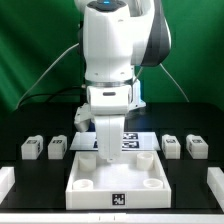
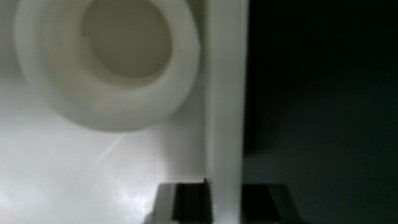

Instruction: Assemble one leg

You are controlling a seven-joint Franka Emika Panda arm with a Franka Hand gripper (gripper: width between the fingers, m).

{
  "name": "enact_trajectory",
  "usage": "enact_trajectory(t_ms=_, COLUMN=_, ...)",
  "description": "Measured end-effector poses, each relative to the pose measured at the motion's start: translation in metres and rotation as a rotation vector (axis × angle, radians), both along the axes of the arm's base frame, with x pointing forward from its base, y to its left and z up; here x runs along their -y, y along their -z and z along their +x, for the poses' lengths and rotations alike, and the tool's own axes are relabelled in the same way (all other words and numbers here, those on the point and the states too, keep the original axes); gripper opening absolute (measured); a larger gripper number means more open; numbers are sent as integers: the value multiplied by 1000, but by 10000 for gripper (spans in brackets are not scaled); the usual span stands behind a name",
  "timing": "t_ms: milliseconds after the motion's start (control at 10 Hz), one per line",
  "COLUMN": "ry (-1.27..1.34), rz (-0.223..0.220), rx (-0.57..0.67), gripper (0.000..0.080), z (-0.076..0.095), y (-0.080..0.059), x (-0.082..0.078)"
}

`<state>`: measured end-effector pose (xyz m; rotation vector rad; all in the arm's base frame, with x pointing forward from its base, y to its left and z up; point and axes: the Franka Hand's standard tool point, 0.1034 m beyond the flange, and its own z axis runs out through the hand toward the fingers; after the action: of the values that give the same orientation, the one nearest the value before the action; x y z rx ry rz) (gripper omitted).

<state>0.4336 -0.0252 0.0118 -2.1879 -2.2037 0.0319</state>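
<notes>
Four small white legs lie in a row on the black table: two at the exterior view's left (image 1: 30, 148) (image 1: 57, 147) and two at its right (image 1: 171, 146) (image 1: 196, 147). The large white tray-like base (image 1: 118, 185) lies in front. My gripper (image 1: 106, 150) points down at the base's far wall. In the wrist view the two dark fingers (image 2: 183, 203) stand either side of the thin white wall (image 2: 222, 100), flush against it, so my gripper (image 2: 226, 186) is shut on that wall. A round socket (image 2: 107, 60) of the base shows beside it. No leg shows in the wrist view.
The marker board (image 1: 133, 140) lies behind the base, partly hidden by the arm. White blocks sit at the front corners of the table (image 1: 5, 180) (image 1: 214, 182). A green backdrop stands behind.
</notes>
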Motion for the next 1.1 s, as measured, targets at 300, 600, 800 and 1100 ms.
enact_trajectory(t_ms=300, ry=0, rz=0, rx=0, gripper=58, z=0, y=0, x=0)
enact_trajectory(t_ms=600, ry=0, rz=0, rx=1, gripper=58, z=0, y=0, x=0)
enact_trajectory(t_ms=800, ry=-7, rz=9, rx=11, gripper=59, z=10, y=0, x=-16)
enact_trajectory(t_ms=1100, ry=9, rz=38, rx=28, gripper=59, z=44, y=-3, x=-69)
